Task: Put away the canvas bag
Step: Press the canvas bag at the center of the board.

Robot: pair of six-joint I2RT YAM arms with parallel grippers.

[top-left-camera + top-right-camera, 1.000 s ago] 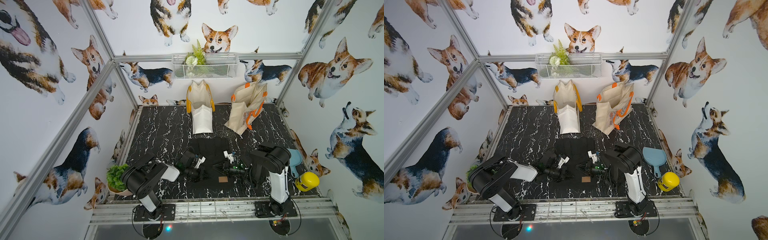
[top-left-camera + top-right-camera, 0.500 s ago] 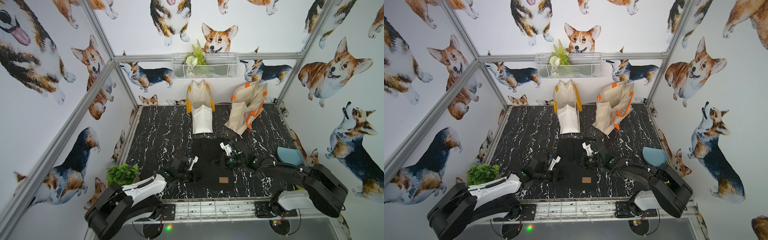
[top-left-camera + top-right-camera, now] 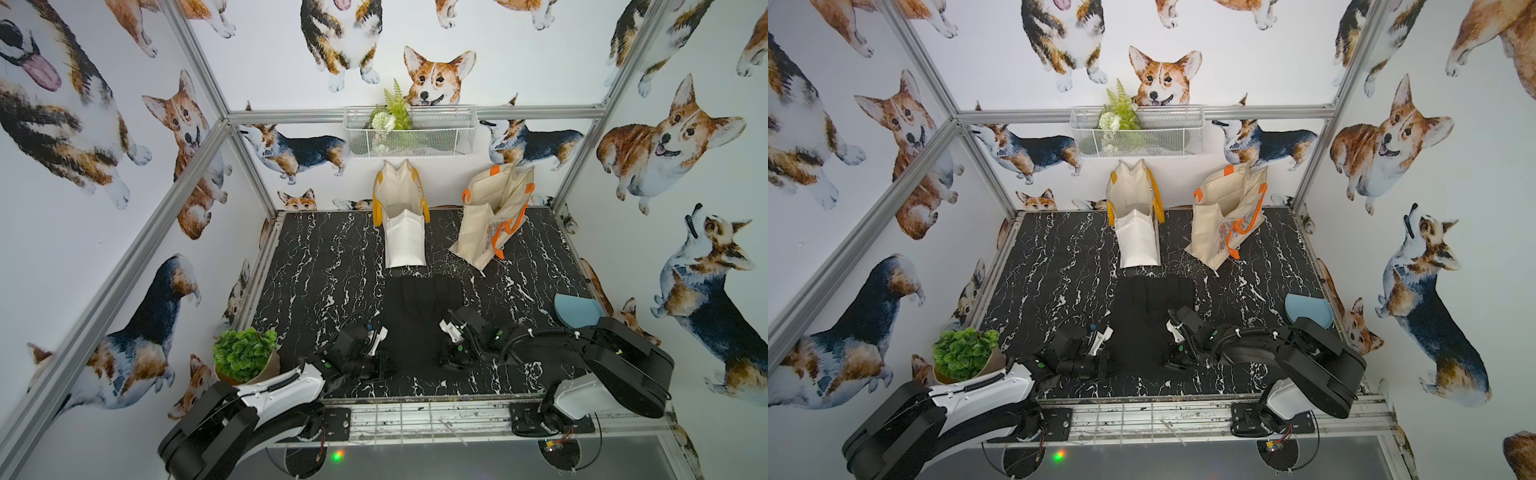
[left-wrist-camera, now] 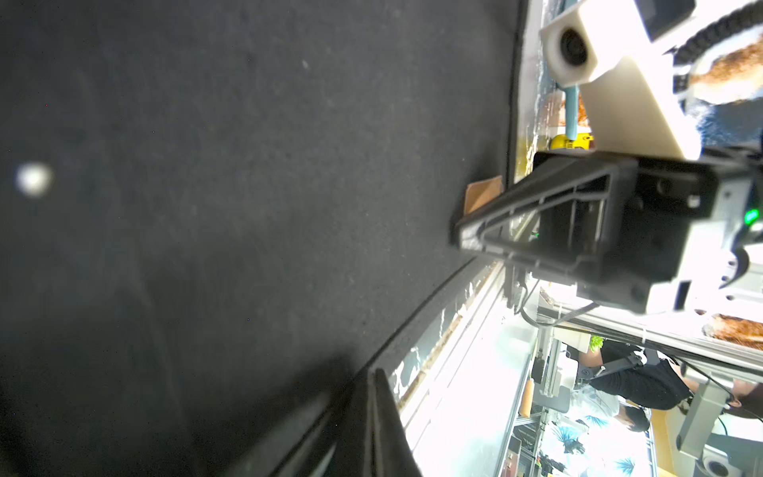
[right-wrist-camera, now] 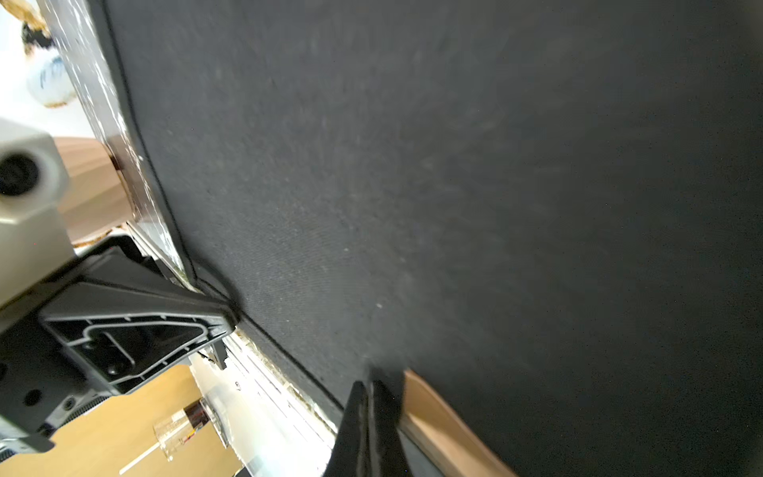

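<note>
While black canvas bag lies flat on table, left pincer and right pincer move shut and empty just over its near part

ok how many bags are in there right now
3: a cream bag with yellow handles at the back middle, a cream bag with orange handles to its right, and a black bag lying flat in front of them. None looks hidden.
</note>
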